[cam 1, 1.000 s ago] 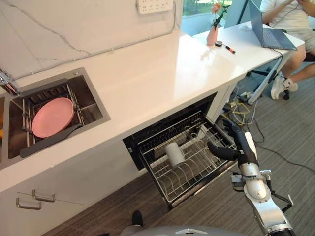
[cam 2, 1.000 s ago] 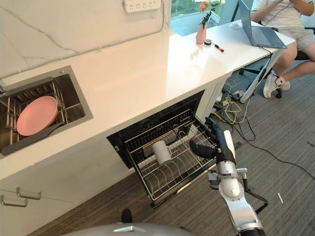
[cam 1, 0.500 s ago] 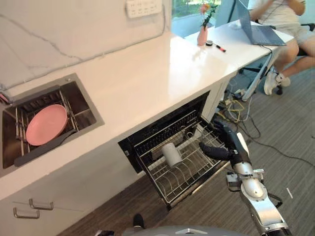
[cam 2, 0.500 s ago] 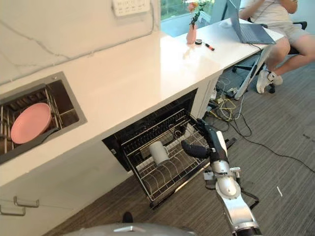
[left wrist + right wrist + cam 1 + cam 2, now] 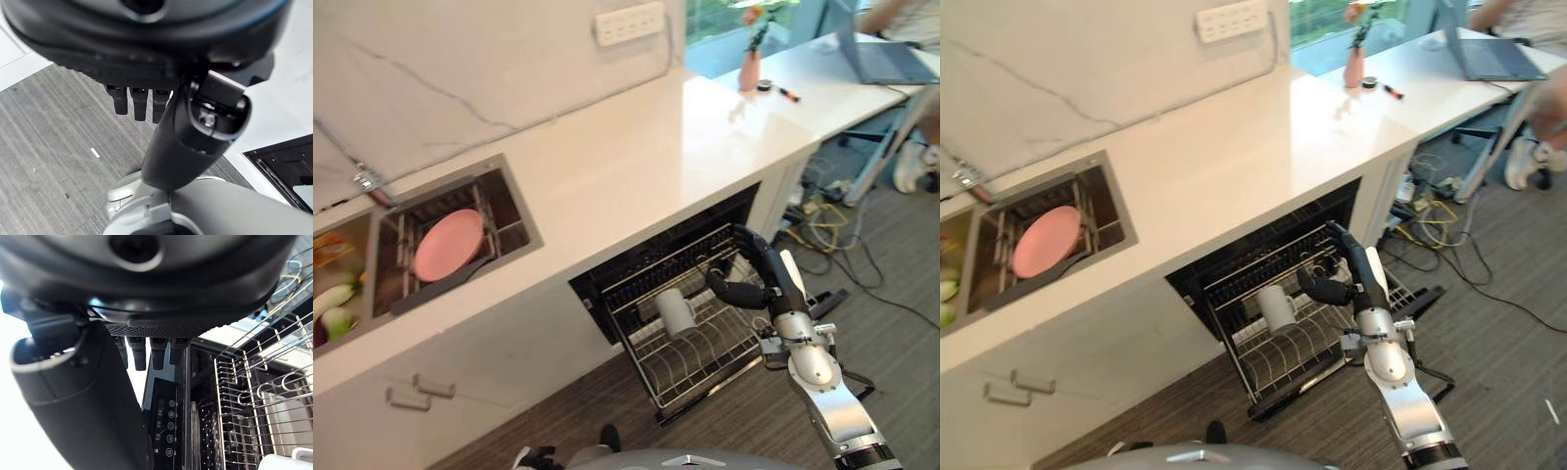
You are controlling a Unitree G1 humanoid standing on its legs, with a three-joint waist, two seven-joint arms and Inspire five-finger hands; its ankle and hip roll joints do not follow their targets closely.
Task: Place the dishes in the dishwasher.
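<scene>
One white mug [image 5: 675,311] in dishwasher rack [image 5: 700,357], pink plate [image 5: 447,245] in sink [image 5: 519,220]; right hand [image 5: 754,279] loosely uncurled

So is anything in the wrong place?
The white mug lies tipped on its side in the dishwasher rack, not upright. The pink plate sits in the sink rack, not yet loaded.

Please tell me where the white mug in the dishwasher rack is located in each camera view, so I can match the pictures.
Left eye view: the white mug lies on its side in the pulled-out dishwasher rack, left of the right hand.
Right eye view: the same mug, lower centre of the picture.
Right wrist view: a white edge in the corner may be it; cannot tell.
Left wrist view: not there.
Shared landmark: the rack.
</scene>
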